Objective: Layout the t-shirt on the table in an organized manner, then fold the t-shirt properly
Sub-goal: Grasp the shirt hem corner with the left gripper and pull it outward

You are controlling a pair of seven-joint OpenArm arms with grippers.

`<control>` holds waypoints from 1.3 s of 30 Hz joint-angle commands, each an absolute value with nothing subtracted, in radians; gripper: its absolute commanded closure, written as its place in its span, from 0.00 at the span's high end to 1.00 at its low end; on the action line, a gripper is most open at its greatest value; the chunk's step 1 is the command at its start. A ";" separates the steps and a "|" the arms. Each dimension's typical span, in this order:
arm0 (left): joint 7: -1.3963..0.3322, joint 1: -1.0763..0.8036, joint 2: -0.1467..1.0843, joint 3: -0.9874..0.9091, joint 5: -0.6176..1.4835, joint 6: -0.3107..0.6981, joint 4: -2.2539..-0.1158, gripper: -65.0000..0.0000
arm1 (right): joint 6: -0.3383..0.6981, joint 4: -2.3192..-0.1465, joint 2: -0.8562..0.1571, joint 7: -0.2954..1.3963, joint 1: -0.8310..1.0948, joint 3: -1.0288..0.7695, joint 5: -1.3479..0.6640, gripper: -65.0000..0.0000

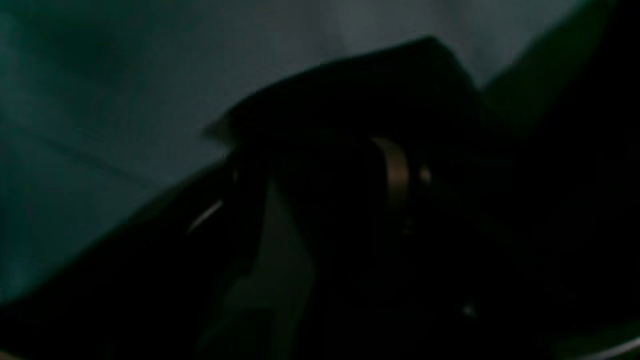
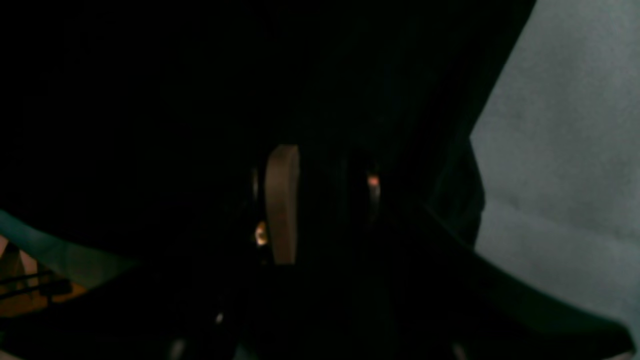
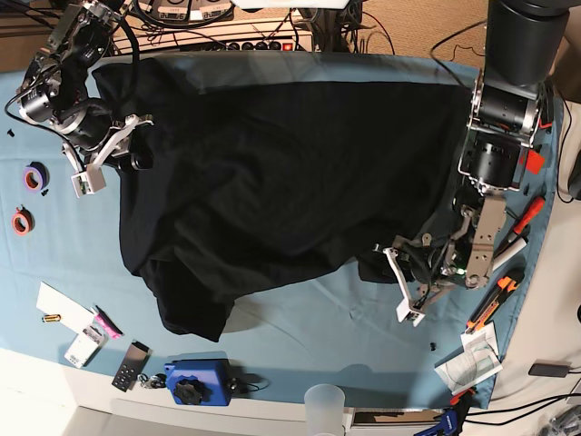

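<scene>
A: Where is the t-shirt (image 3: 272, 173)?

B: Spread over the far half of the table (image 3: 309, 336), black side up, rumpled, with deep folds running across it. Its near edge sags into a bunched lobe toward the front left of the base view. The blue cloth shows bare along the front.

A: And the right gripper (image 3: 123, 145)?

B: At the shirt's left edge in the base view, well above the fabric. In its wrist view black cloth (image 2: 150, 75) fills nearly everything, and one tan finger pad (image 2: 282, 200) stands upright with dark fabric below it. It looks part open and empty.

A: The left gripper (image 3: 399, 268)?

B: At the shirt's near right corner in the base view, low over the table. Its wrist view is very dark: a tan pad (image 1: 395, 175) with black cloth (image 1: 360, 90) rising just ahead of it. Those fingers are apart.

A: What else lies around?

B: Two tape rolls (image 3: 34, 177) on the left edge, a blue device (image 3: 195, 381) and a clear cup (image 3: 324, 404) at the front, and tools with orange handles (image 3: 499, 300) on the right.
</scene>
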State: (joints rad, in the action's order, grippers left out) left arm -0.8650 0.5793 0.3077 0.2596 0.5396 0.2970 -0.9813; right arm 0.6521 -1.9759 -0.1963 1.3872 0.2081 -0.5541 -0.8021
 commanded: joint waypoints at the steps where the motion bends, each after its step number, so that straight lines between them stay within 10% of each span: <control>1: -0.851 0.612 0.308 0.255 0.566 0.311 -0.996 0.49 | 0.653 -1.990 -0.210 1.365 0.199 -0.558 -0.805 0.27; 5: -0.839 0.612 0.287 0.255 0.534 0.270 -0.996 0.44 | 0.654 -1.990 -0.210 1.364 0.199 -0.558 -0.803 0.27; 10: -0.796 0.595 0.272 0.255 0.498 0.203 -0.996 0.00 | 0.654 -1.990 -0.210 1.359 0.199 -0.558 -0.802 0.27; 38: -0.627 0.673 0.277 -0.021 0.366 0.196 -0.999 0.00 | 0.654 -1.990 -0.211 1.317 0.199 -0.558 -0.793 0.27; 39: -0.627 0.673 0.277 -0.017 0.366 0.216 -0.999 0.11 | 0.654 -1.990 -0.211 1.305 0.199 -0.558 -0.791 0.27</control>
State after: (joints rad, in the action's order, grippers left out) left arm -0.6525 0.6373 0.2695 -0.0139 0.3595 0.2146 -0.9821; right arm 0.6521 -1.9759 -0.1963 1.3285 0.2081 -0.5541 -0.7822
